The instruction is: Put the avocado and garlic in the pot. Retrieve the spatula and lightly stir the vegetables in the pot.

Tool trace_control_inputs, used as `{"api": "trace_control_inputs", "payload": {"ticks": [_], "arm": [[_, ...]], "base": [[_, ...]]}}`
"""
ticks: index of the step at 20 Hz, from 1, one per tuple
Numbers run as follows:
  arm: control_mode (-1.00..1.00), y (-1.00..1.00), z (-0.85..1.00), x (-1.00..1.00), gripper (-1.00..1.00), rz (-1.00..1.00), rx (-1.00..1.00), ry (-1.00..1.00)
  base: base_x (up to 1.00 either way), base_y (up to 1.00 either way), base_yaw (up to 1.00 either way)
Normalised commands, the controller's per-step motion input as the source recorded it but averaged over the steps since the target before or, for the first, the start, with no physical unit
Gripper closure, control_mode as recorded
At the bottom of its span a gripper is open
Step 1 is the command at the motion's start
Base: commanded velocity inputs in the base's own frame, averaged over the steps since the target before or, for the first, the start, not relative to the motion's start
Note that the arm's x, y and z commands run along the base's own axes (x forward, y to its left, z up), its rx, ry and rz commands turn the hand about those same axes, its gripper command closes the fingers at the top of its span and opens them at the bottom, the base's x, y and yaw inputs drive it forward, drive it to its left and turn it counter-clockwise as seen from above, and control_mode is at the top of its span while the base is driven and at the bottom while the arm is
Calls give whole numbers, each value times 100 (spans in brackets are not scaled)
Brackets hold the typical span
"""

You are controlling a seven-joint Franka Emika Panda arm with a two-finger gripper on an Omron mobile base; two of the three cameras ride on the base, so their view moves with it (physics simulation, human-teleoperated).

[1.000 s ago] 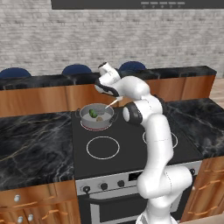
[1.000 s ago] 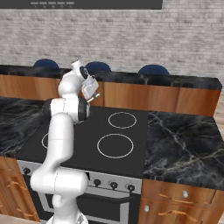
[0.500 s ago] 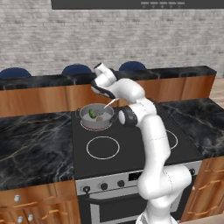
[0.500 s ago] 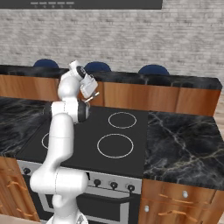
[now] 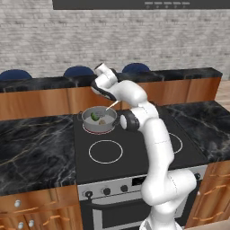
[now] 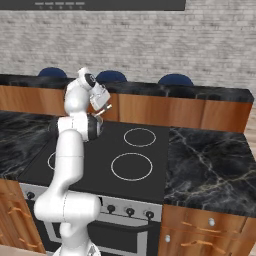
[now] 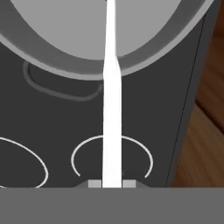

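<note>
The pincer (image 7: 112, 183) is clamping the near end of the spatula (image 7: 111, 109), its two tips pressing in on either side of the thin handle with nothing but the handle between them. From that grip the spatula is running straight away along the hand's own line, its long axis crossing the dark stove top (image 7: 52, 113) and passing over the rim of the pot (image 7: 144, 61) into the grey inside; the broad head is lying beyond the top edge of the hand view, so whether it is touching anything cannot be told there. In the left base view the pincer (image 5: 109, 94) is hanging above and to the right of the pot (image 5: 99, 120), and the spatula (image 5: 111, 107) is slanting down and to the left from it into the vessel. Inside, the avocado (image 5: 94, 116) is sitting toward the left, with the garlic (image 5: 103, 121) just beside it, nearer the centre, so both vegetables are lying down the handle's line from the grip, toward the blade. The pot is standing on the rear left burner of the stove, between stretches of black marble worktop (image 5: 31, 148). Judging by this, both items are already in and the stirring stage is under way; any sweep is depending on swinging the blade across that line toward the two lumps
</note>
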Motion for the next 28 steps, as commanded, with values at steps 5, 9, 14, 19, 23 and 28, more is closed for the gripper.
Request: {"api": "trace_control_inputs", "payload": {"ticks": [5,9,14,19,23,28], "arm": [[-100,0,-1,-48,100,8,0,0],[-100,0,-17,-47,100,12,0,-3],[-100,-12,-40,-7,100,8,0,-3],[-100,-12,-12,1,100,5,0,0],[-100,-3,-4,30,100,0,-2,0],[-100,-1,-6,47,100,0,-4,0]], "base": [[0,0,0],[0,0,0],[0,0,0],[0,0,0],[0,0,0],[0,0,0]]}}
